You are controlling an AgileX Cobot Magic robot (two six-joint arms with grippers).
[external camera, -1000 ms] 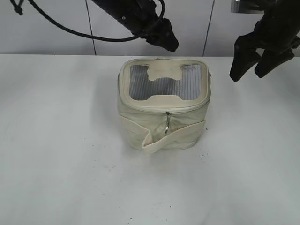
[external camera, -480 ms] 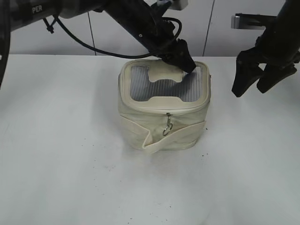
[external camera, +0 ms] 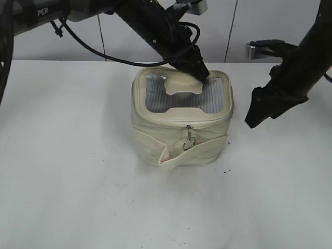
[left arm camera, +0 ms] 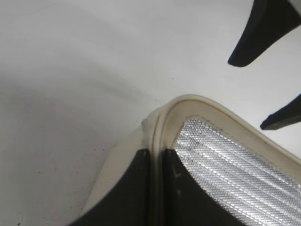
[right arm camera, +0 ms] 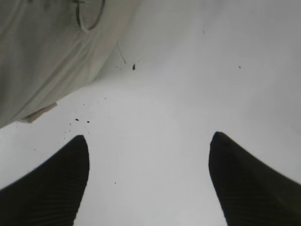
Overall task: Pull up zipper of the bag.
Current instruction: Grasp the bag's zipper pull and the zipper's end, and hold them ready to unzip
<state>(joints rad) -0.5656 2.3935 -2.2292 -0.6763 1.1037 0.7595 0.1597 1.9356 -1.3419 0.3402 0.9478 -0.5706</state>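
Note:
The cream-white bag (external camera: 179, 140) stands mid-table with its grey ribbed top panel (external camera: 212, 98) facing up. The cream zipper track (external camera: 171, 122) runs along the front top rim, and a silver pull with a wire ring (external camera: 189, 141) hangs at the front centre. My left gripper (external camera: 201, 73) is shut on the bag's back right rim. In the left wrist view, the cream rim (left arm camera: 197, 101) runs between the two black fingers (left arm camera: 157, 155). My right gripper (external camera: 256, 113) hangs open and empty, low and to the right of the bag. Its wrist view shows the spread fingers (right arm camera: 148, 160) and the bag's side (right arm camera: 42, 61).
The white table (external camera: 67, 181) carries a few dark specks near the bag's right foot (right arm camera: 77, 120). A grey panelled wall (external camera: 244, 26) rises behind the table. The right gripper's fingertips (left arm camera: 265, 30) show in the left wrist view beyond the bag.
My left gripper came down onto the bag's back right rim and closed on it, bunching the cream tab. My right gripper dropped lower and nearer to the bag's right side.

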